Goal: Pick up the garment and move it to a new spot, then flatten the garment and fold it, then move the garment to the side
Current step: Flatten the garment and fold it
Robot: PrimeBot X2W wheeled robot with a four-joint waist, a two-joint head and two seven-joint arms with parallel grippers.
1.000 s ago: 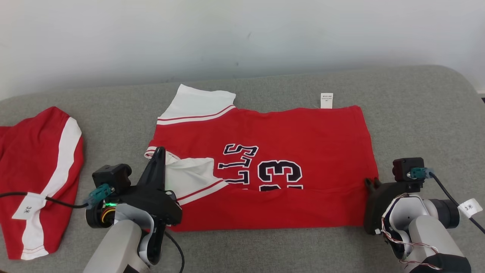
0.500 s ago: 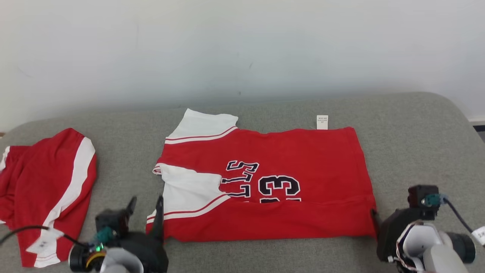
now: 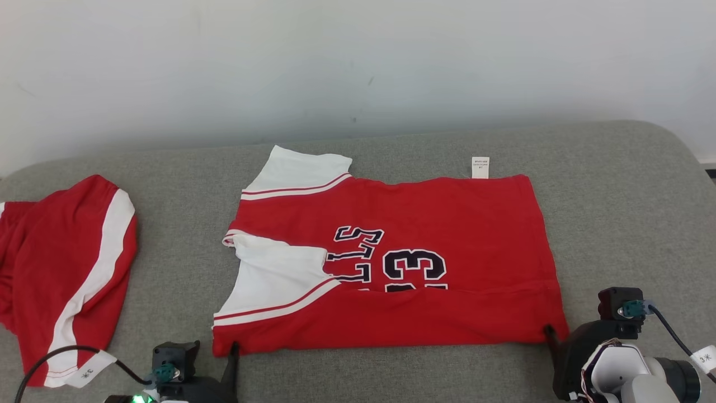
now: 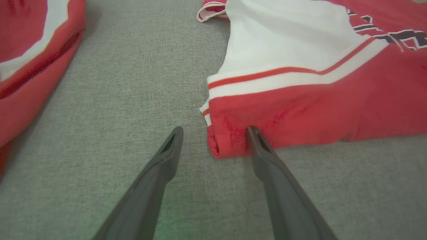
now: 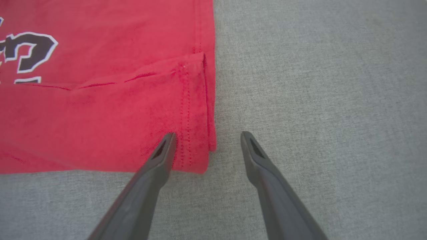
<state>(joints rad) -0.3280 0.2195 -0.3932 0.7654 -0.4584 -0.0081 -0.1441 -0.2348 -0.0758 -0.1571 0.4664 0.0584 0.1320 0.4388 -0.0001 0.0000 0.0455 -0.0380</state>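
With the left gripper (image 4: 214, 130) and right gripper (image 5: 207, 134) both open astride the near corners of the garment (image 3: 447, 224), a shallow closure may catch only one layer, spoiling the fold.

Your fingers (image 4: 166, 156) are long and dark grey, with slotted tips. Each wrist carries a black camera box (image 3: 618, 299) with a teal connector (image 3: 631, 308), a black cable (image 3: 671, 330) and a white tag (image 3: 706, 358). A green light (image 3: 137, 398) marks the left.

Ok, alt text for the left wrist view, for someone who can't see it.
The open left gripper frames the near corner of a red jersey with a white sleeve, on a grey surface. Another red-and-white garment lies at left.
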